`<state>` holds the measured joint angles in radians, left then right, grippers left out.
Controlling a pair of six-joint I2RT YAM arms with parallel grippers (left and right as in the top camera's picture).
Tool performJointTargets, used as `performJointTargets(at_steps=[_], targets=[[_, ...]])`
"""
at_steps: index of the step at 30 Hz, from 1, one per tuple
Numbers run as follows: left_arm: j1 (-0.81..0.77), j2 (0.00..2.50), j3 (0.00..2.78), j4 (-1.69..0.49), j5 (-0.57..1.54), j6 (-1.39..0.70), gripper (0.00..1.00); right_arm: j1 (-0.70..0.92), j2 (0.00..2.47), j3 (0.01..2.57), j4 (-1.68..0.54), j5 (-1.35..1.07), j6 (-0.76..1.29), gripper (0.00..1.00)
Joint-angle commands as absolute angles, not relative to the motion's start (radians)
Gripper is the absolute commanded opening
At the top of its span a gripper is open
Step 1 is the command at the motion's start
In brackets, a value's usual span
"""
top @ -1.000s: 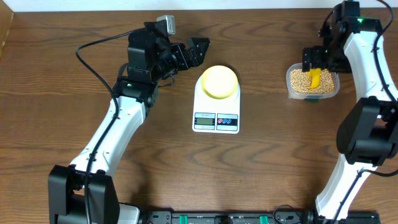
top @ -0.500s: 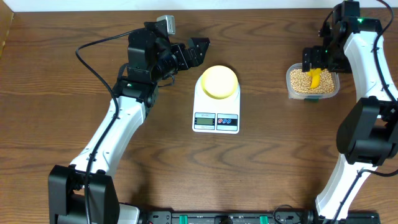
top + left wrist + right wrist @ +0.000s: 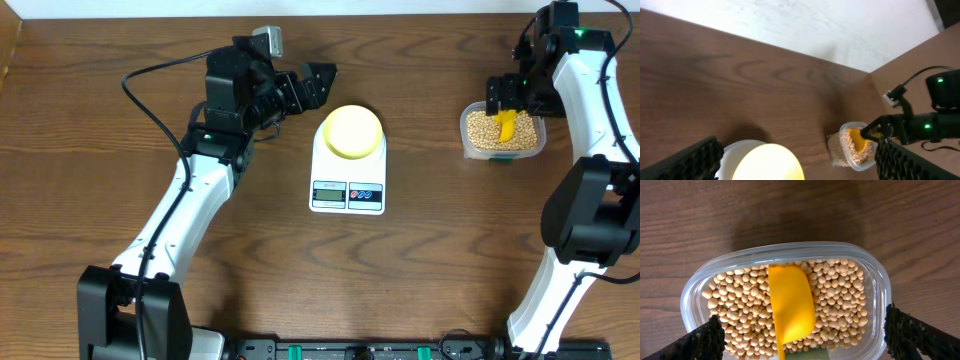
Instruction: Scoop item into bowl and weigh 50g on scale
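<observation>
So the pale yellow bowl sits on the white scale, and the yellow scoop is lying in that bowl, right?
Not quite. The bowl does sit on the scale, but the scoop lies in the clear tub of beans, as the right wrist view shows.

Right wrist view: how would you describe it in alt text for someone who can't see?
A clear rectangular plastic tub of small round tan beans sits on a brown wooden table, with a yellow plastic scoop lying in the beans. The right gripper hangs open above it, its black fingers at the bottom corners, holding nothing.
</observation>
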<state>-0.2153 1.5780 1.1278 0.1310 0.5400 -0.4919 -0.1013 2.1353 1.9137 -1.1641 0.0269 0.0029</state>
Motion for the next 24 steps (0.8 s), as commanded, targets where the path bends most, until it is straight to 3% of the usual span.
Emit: performJointTargets(at_steps=[1, 7, 14, 24], targets=[[-0.201, 1.56, 1.15, 0.088, 0.531, -0.453, 0.98, -0.103, 2.14, 1.907, -1.163, 0.031, 0.006, 0.99], [-0.216, 1.562, 1.15, -0.107, 0.529, -0.33, 0.98, -0.103, 2.14, 1.907, -1.163, 0.031, 0.006, 0.99], [-0.264, 1.511, 1.174, -0.067, 0.503, -0.09, 0.98, -0.103, 2.14, 1.907, -1.163, 0.031, 0.006, 0.99], [-0.473, 1.412, 1.177, -0.188, 0.231, 0.141, 0.98, -0.103, 2.14, 1.907, -1.163, 0.031, 0.006, 0.99]])
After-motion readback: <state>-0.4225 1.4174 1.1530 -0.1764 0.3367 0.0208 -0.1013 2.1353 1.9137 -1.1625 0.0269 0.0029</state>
